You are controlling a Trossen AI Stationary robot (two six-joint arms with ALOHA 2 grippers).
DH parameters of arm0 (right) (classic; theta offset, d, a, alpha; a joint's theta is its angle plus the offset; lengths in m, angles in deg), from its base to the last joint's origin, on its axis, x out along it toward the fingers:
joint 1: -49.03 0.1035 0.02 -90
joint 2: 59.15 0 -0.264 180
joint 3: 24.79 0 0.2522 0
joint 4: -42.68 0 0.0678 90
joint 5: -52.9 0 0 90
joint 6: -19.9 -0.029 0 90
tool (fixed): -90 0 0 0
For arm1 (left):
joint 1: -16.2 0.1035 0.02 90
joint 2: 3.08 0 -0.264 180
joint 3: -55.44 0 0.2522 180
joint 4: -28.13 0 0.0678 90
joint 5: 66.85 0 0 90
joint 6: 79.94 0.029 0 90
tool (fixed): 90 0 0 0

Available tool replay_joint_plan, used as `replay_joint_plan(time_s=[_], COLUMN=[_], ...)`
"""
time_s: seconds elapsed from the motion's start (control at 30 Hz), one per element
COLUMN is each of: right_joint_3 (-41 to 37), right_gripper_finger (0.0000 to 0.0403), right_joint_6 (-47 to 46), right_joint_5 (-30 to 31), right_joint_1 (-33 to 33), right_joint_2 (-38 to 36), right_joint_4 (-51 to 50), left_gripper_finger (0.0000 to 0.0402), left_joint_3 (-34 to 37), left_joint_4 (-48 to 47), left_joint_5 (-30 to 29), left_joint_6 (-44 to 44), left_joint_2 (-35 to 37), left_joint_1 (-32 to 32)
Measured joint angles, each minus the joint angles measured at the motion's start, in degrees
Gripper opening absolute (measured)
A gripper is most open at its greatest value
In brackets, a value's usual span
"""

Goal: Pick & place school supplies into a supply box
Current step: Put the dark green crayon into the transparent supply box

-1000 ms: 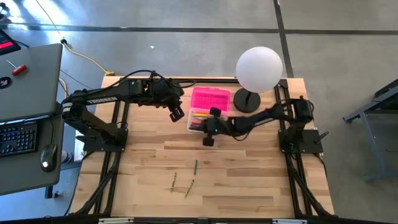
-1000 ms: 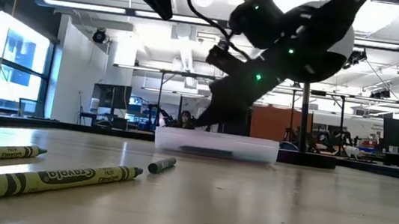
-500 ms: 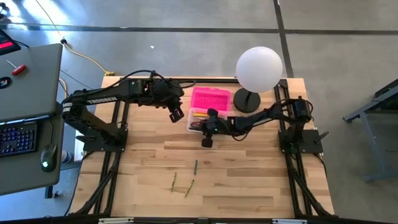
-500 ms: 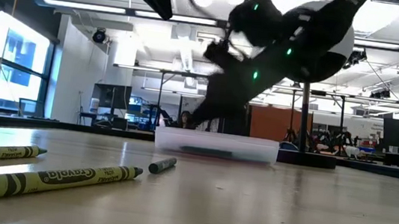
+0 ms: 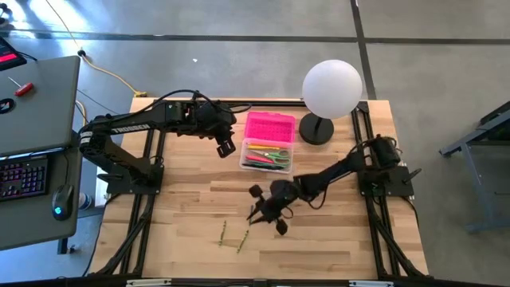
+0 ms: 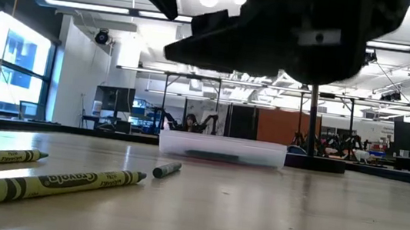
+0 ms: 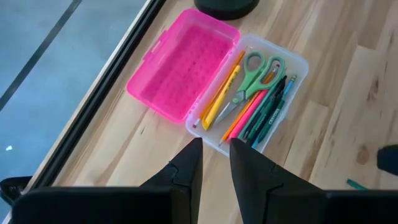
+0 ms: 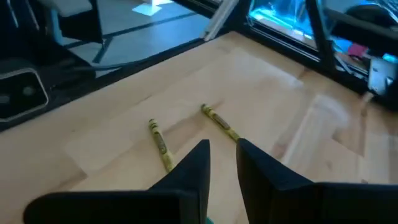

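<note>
The clear supply box [image 5: 267,156] [image 7: 255,99] stands far of centre on the table, its pink lid [image 5: 269,126] [image 7: 186,68] lying open behind it. Inside are green-handled scissors [image 7: 256,73] and several pens and pencils [image 7: 249,118]. Three olive crayons lie on the bare wood: two near ones [image 5: 223,232] [image 5: 243,238] and a third [image 6: 166,169] farther back. My right gripper [image 5: 256,214] [image 8: 222,149] hovers slightly open over the crayons [image 8: 160,143] [image 8: 219,124]. My left gripper [image 5: 226,148] [image 7: 215,146] waits part open in the air at the box's left side.
A white globe lamp [image 5: 331,88] on a black base [image 5: 316,130] stands at the table's far right, close to the box. Black frame rails run along both table sides. A grey desk with a keyboard [image 5: 22,177] is off to the left. Bare wood lies toward the near edge.
My right gripper has left the spot over the supply box and swung toward the table's near edge, ending above the crayons and looming large in the low view. The box's contents, covered by the arm before, now show. The left arm has kept still.
</note>
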Motion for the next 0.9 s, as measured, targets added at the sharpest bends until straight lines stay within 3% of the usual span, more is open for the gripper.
replay_joint_plan(time_s=[0.1, 0.3, 0.6, 0.77, 0.9], right_joint_3=[0.0, 2.2, 12.4, 13.6, 13.4], right_gripper_finger=[0.0058, 0.0058, 0.0058, 0.0058, 0.0058], right_joint_6=[1.6, 0.3, 8.7, 13.2, 16.6], right_joint_5=[-1.1, -9.9, -16.1, -22.1, -22.4], right_joint_1=[0.7, -1.8, -5.5, -6.9, -8.1], right_joint_2=[2.9, 5.0, 10.0, 10.9, 10.9], right_joint_4=[3.8, 3.3, -13.8, -14.8, -15.8], left_gripper_finger=[0.0113, 0.0113, 0.0113, 0.0113, 0.0113], left_joint_3=[0.0, 0.0, 0.0, 0.0, 0.0], left_joint_4=[-0.1, -0.2, -0.5, -0.6, -1.0], left_joint_5=[0.8, 2.4, 2.4, 3.1, 3.2], left_joint_6=[0.0, 0.0, 0.2, 1.7, 1.9], left_joint_2=[0.0, 0.0, 0.0, 0.0, 0.0], left_joint_1=[0.0, 0.0, 0.0, 0.0, 0.0])
